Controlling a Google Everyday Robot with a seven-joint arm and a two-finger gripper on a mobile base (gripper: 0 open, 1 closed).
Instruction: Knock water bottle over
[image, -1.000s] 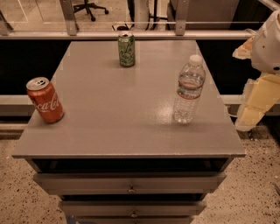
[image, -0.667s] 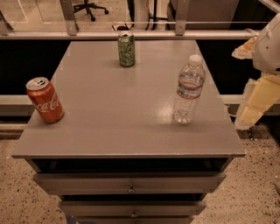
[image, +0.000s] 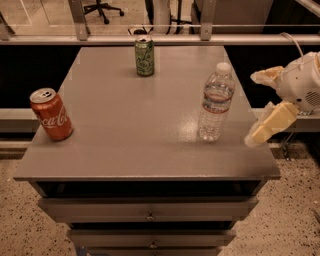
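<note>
Camera view, from where I sit: the water bottle (image: 216, 102) stands upright on the right half of the tabletop (image: 135, 130), close to the right edge and nearer the front than the back. Its long axis runs straight up, white cap on top, base flat on the surface, nothing leaning on it.

My pincer (image: 250, 109) hangs just off the right edge of the tabletop, beside the bottle but not touching it. Its two pale fingers are spread apart with nothing between them.

The step in hand, as I judge it, is the approach for the shove. To do it well I would bring the pincer in from the right at a height above the label, near the shoulder. A push up there should tip the bottle rather than slide it along on its base. I would aim the push leftward, toward the middle of the tabletop, so that it falls onto the surface and does not roll off the near or right edge. One finger's outer face is enough for the contact; no grasp is needed.

The red Coca-Cola can (image: 51, 115) at front left and the green can (image: 144, 56) at the back are well apart from the bottle, outside its likely fall.
</note>
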